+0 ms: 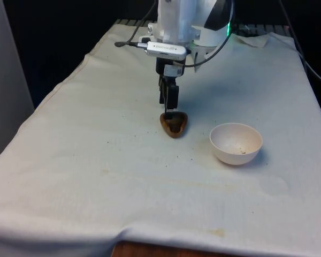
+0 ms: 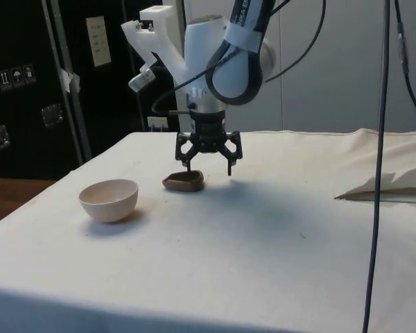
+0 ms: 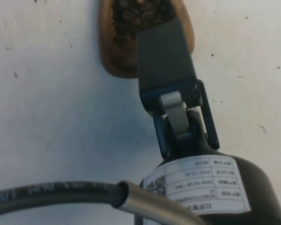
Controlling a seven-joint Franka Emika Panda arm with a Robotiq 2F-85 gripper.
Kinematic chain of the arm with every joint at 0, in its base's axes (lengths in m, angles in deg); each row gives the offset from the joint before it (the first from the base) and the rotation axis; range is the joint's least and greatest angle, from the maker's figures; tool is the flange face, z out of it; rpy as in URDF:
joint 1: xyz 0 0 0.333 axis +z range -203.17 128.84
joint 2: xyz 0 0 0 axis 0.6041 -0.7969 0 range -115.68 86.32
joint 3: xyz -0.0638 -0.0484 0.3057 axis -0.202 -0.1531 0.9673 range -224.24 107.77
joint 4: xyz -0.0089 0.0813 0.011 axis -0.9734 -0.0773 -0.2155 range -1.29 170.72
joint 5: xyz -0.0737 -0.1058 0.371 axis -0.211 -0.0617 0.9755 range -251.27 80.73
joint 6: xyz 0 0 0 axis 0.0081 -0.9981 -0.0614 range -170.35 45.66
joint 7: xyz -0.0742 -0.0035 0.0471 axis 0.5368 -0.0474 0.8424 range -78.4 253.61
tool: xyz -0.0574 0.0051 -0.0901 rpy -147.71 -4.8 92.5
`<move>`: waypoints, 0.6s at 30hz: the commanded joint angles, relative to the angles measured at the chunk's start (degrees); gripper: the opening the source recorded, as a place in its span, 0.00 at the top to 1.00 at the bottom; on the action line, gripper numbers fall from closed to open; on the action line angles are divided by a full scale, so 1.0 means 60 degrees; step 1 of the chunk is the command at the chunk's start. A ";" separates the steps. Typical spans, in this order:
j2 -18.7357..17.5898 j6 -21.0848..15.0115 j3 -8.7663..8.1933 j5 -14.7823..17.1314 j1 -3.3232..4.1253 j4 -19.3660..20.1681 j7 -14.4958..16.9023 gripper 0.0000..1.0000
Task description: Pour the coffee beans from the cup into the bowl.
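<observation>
Currently, one brown wooden teardrop-shaped cup (image 1: 174, 124) of coffee beans (image 3: 139, 16) is under one finger of the wide-open, empty black gripper (image 2: 208, 166); one white round bowl (image 1: 236, 143) is being left at the cup's four o'clock.

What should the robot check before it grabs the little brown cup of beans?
1. Small brown wooden cup upright on the white cloth: ok.
2. Coffee beans inside the cup: ok.
3. Black gripper open, just above the cup: ok.
4. One finger over the beans, one outside the rim: ok.
5. Round white bowl upright, apart from the cup at the front view's right: ok.
</observation>
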 commanded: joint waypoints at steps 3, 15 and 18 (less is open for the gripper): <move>0.0057 -0.0181 0.0010 0.0048 -0.0019 0.0115 -0.0038 0.00; 0.0181 -0.0220 -0.0124 -0.0029 0.0067 0.0306 -0.0115 0.00; 0.0201 -0.0181 -0.0124 -0.0029 0.0086 0.0325 -0.0143 0.00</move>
